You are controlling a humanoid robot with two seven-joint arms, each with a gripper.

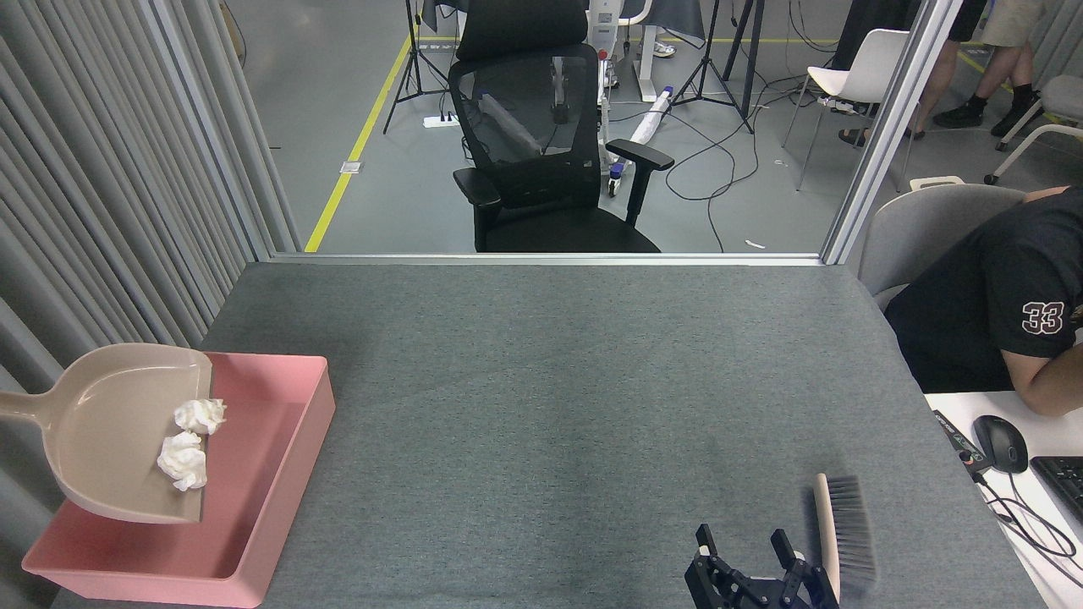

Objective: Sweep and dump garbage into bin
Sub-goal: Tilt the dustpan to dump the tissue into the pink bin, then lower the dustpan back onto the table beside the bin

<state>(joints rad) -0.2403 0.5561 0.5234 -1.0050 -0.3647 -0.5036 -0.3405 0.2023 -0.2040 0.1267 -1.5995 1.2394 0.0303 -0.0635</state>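
The beige dustpan (118, 431) hangs tilted over the pink bin (288, 457) at eight o'clock, lip down toward the bin's inside, so the two tissue wads (190, 440) lie at its open edge, probably about to tip in. Its handle runs off the left edge; the left gripper is out of sight. At five o'clock the right gripper (749, 554) sits low, fingers spread, with the brush (838, 529) just beside it; whether they touch cannot be told. The grey table (550, 381) between them is bare. A seated person (998, 296) works at three o'clock, an office chair (541, 144) beyond.
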